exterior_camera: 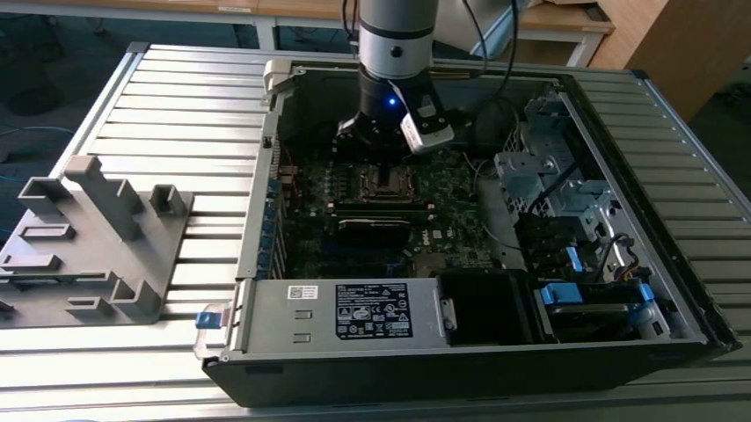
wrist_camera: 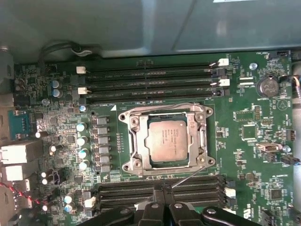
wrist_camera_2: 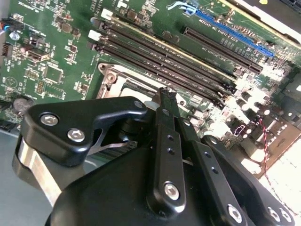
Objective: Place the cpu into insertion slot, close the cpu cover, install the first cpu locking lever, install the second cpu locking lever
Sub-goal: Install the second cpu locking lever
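cpu (wrist_camera: 165, 140) seated in insertion slot (wrist_camera: 133, 141), centre of first wrist view; cpu cover (wrist_camera: 197, 140) down around it. gripper (wrist_camera: 163, 207) above memory slots (wrist_camera: 155, 189), fingers together, holding nothing.
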`<state>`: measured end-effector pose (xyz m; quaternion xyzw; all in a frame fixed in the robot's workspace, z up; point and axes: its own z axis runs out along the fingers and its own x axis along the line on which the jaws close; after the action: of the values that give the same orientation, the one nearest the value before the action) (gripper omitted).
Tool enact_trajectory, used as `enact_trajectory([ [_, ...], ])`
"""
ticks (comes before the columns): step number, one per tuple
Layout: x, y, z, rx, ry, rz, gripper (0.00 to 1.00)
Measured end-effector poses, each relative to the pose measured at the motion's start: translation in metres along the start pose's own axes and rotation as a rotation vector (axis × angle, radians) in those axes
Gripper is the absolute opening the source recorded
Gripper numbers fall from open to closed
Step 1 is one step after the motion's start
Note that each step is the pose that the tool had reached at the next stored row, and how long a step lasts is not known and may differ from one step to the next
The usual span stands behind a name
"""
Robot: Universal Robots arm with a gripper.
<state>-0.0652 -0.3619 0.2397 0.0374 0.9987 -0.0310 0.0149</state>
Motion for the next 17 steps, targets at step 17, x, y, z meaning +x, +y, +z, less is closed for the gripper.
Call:
enact_trajectory([
  [17,0.0034,-0.0001,0.0122,0.0005,0.0,0.0,0.11],
])
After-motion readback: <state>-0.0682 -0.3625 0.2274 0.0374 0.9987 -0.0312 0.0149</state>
